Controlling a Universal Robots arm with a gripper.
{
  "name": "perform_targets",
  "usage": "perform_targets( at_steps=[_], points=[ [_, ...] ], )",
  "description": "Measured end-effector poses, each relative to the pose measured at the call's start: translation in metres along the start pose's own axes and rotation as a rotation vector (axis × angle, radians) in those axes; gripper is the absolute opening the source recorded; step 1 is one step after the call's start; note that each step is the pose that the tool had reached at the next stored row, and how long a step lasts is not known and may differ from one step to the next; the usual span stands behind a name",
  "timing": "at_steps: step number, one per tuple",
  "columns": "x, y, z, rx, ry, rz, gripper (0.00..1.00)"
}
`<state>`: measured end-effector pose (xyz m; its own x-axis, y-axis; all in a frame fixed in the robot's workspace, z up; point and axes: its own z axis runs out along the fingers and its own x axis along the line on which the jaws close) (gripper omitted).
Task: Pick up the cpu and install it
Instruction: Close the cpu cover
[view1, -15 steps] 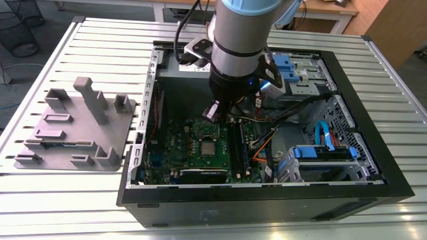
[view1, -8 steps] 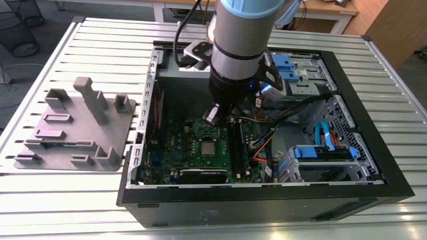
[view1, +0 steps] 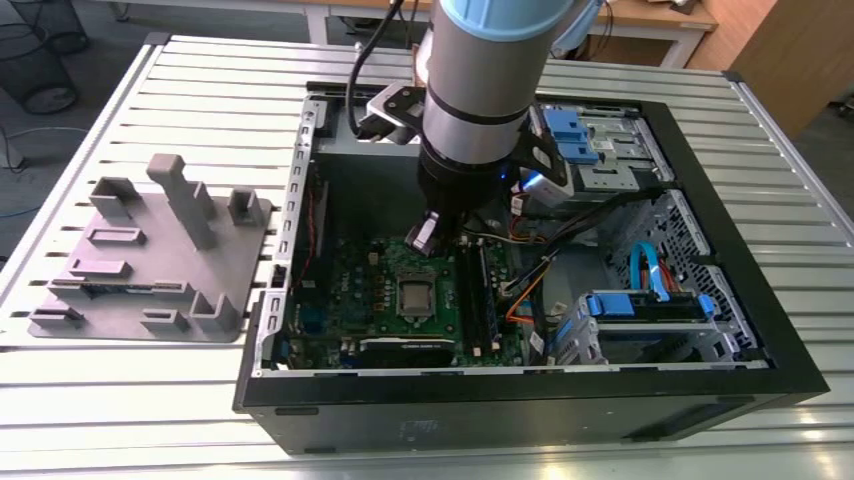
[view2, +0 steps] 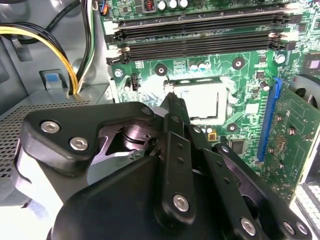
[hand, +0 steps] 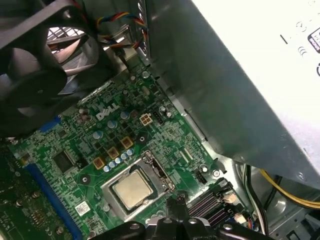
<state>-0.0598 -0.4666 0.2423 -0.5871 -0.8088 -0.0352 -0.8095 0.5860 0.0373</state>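
Gripper (view1: 424, 238) hovers above green motherboard (view1: 350, 290); it holds nothing. Small square silvery-grey cpu (hand: 132, 189) sits inside rectangular metal socket frame (hand: 155, 170). We judge seating needs flush, square check.

The exterior view looks down from high above onto an open computer case (view1: 534, 260) on a slatted counter (view1: 134, 380), with the arm in the middle. Both wrist views look closely down past the end effector (view2: 172, 107) at the green motherboard (hand: 100, 135), sharing its socket (hand: 134, 187).
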Motion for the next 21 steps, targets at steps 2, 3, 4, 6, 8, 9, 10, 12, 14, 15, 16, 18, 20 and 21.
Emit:
perform_targets(
  at_steps=[2,3,4,6,8,9,10,12,14,15,16,18,20,21],
  points=[
    [0.0,-0.0001,0.0,0.0011,0.0016,0.0,0.11],
    [0.0,-0.0001,0.0001,0.0017,0.0024,-0.001,0.11],
    [0.0001,-0.0001,0.0,0.0022,0.0032,-0.001,0.11],
    [0.0001,0.0,0.0,0.0024,0.0034,-0.001,0.11],
    [0.0001,0.0,0.0,0.0022,0.0037,-0.007,0.11],
    [0.0001,0.0,0.0,0.0022,0.0036,-0.007,0.11],
    [0.0001,0.0,0.0,0.0022,0.0036,-0.007,0.11],
    [0.0001,0.0,0.0,0.0022,0.0036,-0.007,0.11],
    [0.0001,0.0,0.0,0.0022,0.0036,-0.007,0.11],
    [0.0001,0.0,0.0,0.0022,0.0037,-0.007,0.11],
    [0.0001,0.0,0.0,0.0022,0.0037,-0.007,0.11],
    [0.0007,0.0002,0.0,0.0021,0.0037,-0.007,0.11],
    [0.0026,0.0014,0.0,0.0022,0.0036,-0.007,0.11],
    [0.004,0.0024,0.0,0.0024,0.0035,-0.007,0.11]
  ],
)
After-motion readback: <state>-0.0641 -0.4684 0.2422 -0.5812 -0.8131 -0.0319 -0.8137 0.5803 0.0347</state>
